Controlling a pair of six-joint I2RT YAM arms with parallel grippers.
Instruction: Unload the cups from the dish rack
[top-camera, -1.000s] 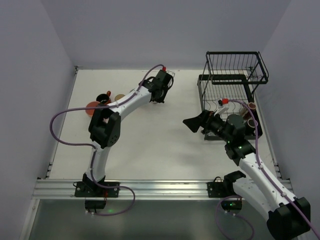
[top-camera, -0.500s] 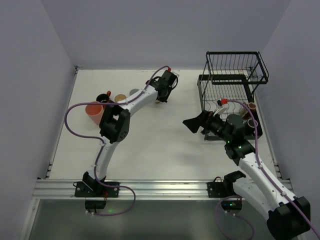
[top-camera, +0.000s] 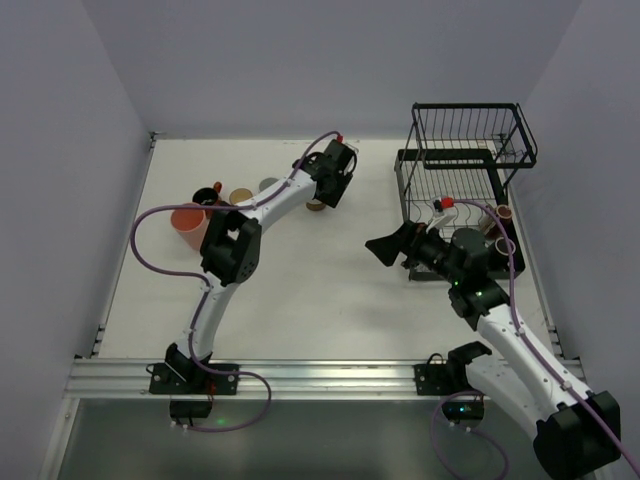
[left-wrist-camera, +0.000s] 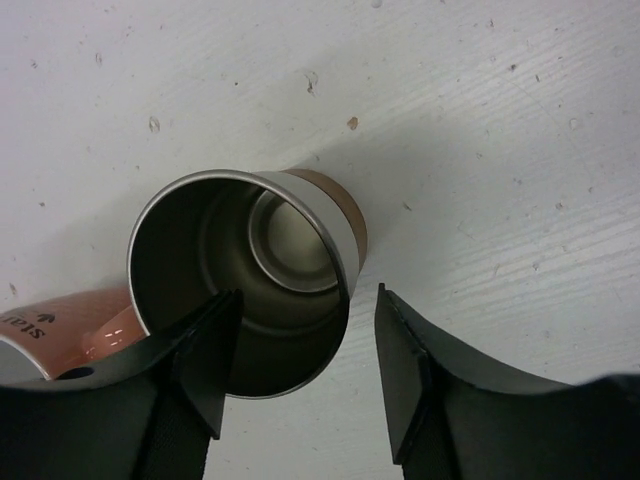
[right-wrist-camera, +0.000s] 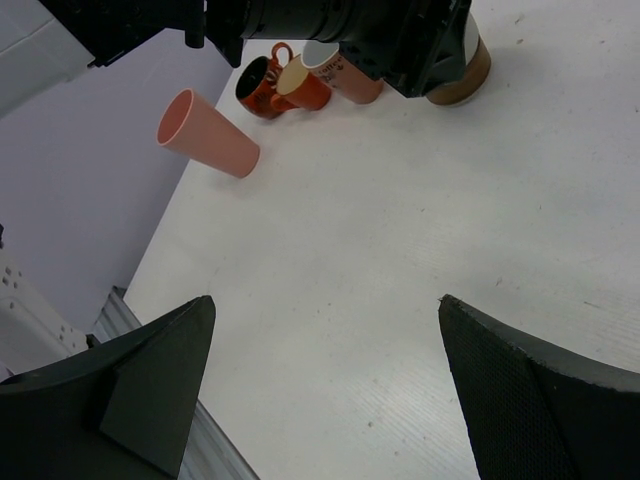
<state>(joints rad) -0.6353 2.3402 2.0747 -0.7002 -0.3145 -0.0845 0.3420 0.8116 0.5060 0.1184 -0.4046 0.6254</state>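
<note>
Since the olive-brown cup (left-wrist-camera: 300, 230) stands upright on the table (top-camera: 300, 290), well apart from the dish rack (top-camera: 465, 165), I log it as unloaded.

- Left gripper (left-wrist-camera: 302, 350): jaws parted, nothing held. One finger is over the cup's mouth, the other outside and clear of its wall, a straddle that suits letting go.
- Right gripper (right-wrist-camera: 325, 330): spread wide and empty, just beside the dish rack, placed, I judge, for the next pick.
- Farther from the dish rack: pink tumbler (right-wrist-camera: 208, 133) standing upright, orange mug (right-wrist-camera: 262, 82).
- Inside the dish rack: at least one cup (top-camera: 505, 213).
- Surface: white, speckled, matte.
- Room: plain pale walls (top-camera: 300, 60).
</note>
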